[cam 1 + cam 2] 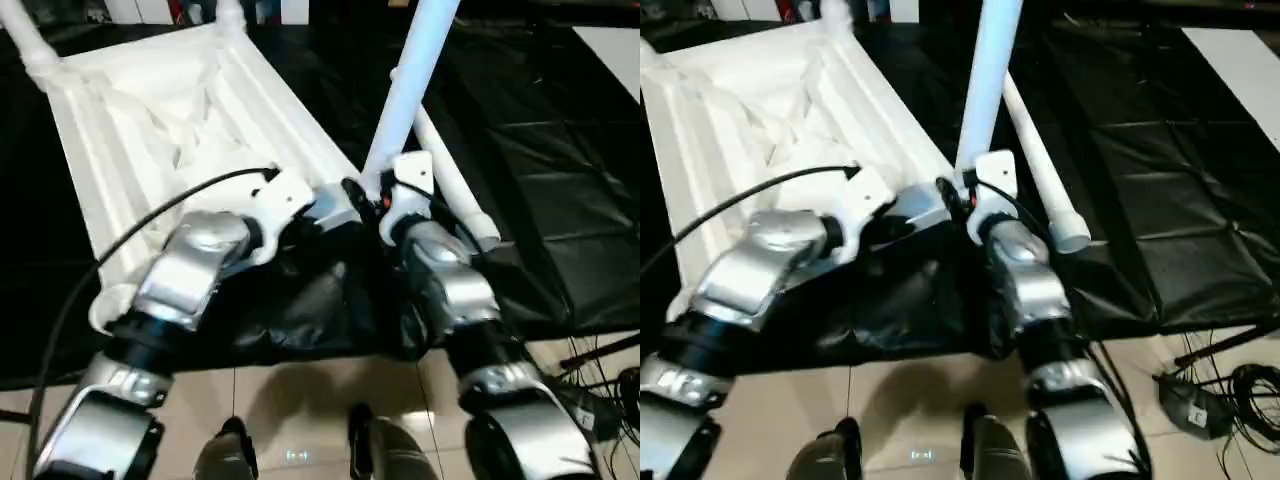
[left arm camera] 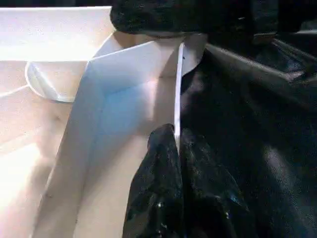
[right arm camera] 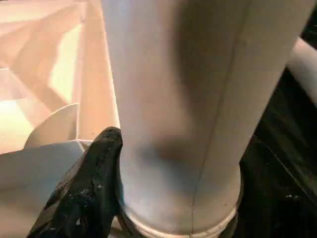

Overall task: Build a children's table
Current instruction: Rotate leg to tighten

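At near corner socket: upright leg (image 1: 415,70), light, stiff, slick; right tool (image 3: 148,163) clasps its base; left tool (image 2: 173,148) pinches tabletop (image 1: 130,110) rim.

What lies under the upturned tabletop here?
A black sheet is spread beneath the tabletop and over the work table around it, ending at that table's edge above the tiled floor near the robot. Whatever lies directly under the tabletop's middle is covered.

Two black fingers (image 2: 168,198) rise from the bottom centre of the frame, pinched together on the thin white edge of the tabletop (image 2: 124,89). Its ribbed white plastic fills the left half. Black sheeting (image 2: 257,129) covers the right side and upper right.
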### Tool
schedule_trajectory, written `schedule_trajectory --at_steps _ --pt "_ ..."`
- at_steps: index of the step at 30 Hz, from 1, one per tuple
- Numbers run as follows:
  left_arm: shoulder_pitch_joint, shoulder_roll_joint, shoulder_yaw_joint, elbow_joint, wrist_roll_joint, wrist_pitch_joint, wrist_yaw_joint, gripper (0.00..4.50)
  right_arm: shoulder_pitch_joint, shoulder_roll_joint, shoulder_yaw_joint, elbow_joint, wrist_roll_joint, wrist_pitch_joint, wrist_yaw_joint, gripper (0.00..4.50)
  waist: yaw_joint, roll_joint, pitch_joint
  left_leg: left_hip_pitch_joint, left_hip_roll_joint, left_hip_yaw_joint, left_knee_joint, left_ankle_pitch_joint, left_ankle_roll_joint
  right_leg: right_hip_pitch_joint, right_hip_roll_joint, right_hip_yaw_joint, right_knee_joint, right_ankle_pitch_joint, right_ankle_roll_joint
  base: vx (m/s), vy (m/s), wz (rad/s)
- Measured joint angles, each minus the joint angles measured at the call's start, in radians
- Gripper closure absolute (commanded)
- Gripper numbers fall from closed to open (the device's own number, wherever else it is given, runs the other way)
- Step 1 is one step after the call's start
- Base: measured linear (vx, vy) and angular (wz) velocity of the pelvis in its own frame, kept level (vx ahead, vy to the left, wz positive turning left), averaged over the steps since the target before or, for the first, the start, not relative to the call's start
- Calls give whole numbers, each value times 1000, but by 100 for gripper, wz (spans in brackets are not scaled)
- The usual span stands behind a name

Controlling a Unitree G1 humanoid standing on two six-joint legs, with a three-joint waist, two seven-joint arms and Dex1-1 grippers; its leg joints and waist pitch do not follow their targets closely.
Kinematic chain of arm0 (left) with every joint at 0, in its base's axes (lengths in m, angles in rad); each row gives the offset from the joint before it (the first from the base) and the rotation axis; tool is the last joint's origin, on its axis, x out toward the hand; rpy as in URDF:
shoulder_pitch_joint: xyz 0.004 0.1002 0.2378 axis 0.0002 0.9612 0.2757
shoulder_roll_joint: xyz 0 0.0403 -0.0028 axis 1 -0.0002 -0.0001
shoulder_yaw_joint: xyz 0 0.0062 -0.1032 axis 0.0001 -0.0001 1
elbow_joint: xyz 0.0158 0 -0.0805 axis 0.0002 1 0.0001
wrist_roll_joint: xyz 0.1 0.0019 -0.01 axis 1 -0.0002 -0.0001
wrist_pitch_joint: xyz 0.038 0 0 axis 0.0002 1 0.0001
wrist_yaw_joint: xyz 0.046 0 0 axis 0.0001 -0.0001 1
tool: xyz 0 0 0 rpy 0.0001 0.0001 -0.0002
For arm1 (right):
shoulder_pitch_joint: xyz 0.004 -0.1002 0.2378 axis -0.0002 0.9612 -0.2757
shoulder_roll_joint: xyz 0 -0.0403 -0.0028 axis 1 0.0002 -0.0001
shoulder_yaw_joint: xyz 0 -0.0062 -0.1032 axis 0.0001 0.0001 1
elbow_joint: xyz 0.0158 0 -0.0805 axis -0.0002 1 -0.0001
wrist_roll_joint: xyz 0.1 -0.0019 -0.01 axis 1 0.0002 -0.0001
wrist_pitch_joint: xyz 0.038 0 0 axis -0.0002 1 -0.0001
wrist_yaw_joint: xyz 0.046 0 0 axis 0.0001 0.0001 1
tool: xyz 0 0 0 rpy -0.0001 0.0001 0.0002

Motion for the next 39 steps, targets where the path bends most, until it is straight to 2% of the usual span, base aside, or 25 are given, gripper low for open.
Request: schedule_trajectory --at_steps 3,4,8,10,14,17,20,24,27,31,38,39 --pt "-3 0 0 4 3 0 1 450 -8 2 -2 21 -1 -18 -1 181 0 -1 0 0 -1 -1 0 0 0 1 0 0 -5 0 0 0 0 0" --pt "-5 1 -3 4 3 0 1 450 -7 3 -8 19 0 -18 4 125 0 -1 0 0 -1 -1 0 0 0 1 0 0 -5 0 0 0 0 0" --pt "-7 6 -3 4 3 -1 1 450 1 8 -11 1 2 -23 31 100 0 -1 0 0 -1 -1 -1 0 0 1 0 0 -5 0 0 0 0 0" --pt "-7 10 -3 3 3 -6 1 450 7 4 -9 -6 -1 -27 50 70 -1 -2 1 0 -1 -1 -2 0 0 0 0 0 -4 0 0 0 0 0" --pt "3 44 -2 -26 -3 -17 -36 450 25 -80 69 -47 -34 -28 156 70 -3 -2 1 -8 -1 0 -1 1 1 -9 1 1 1 4 -4 0 0 0" --pt "20 75 1 -41 -19 -47 -77 450 33 -140 88 -84 -28 -10 263 70 -2 -2 2 -8 0 7 -1 1 1 -10 1 1 4 28 -4 0 0 0" --pt "47 129 9 -55 -40 -107 -142 450 38 -224 115 -143 -19 18 413 70 2 -1 2 -7 3 7 -8 1 1 -10 4 -1 7 29 -3 0 0 0" --pt "95 201 14 -111 -90 -154 -263 450 65 -320 157 -216 15 7 615 70 6 0 3 -1 5 9 -8 1 1 -11 6 1 22 29 -3 61 -30 7" --pt "119 241 15 -144 -111 -176 -337 450 79 -350 179 -240 45 0 720 70 12 3 3 -2 8 11 -8 2 3 -11 8 0 22 24 -5 75 -3 2" --pt "128 270 15 -157 -141 -193 -399 450 96 -401 186 -265 78 -5 843 70 7 4 3 -8 7 13 0 3 7 -11 7 2 20 17 -13 64 29 -2" --pt "133 293 17 -150 -157 -213 -436 450 105 -412 210 -264 81 -14 919 70 6 4 3 -8 4 16 3 2 8 -11 2 2 23 14 -17 0 0 0" --pt "134 294 17 -149 -157 -214 -437 450 104 -410 210 -258 85 -17 922 96 5 4 3 -8 4 16 4 2 8 -11 1 2 23 14 -17 0 0 0"
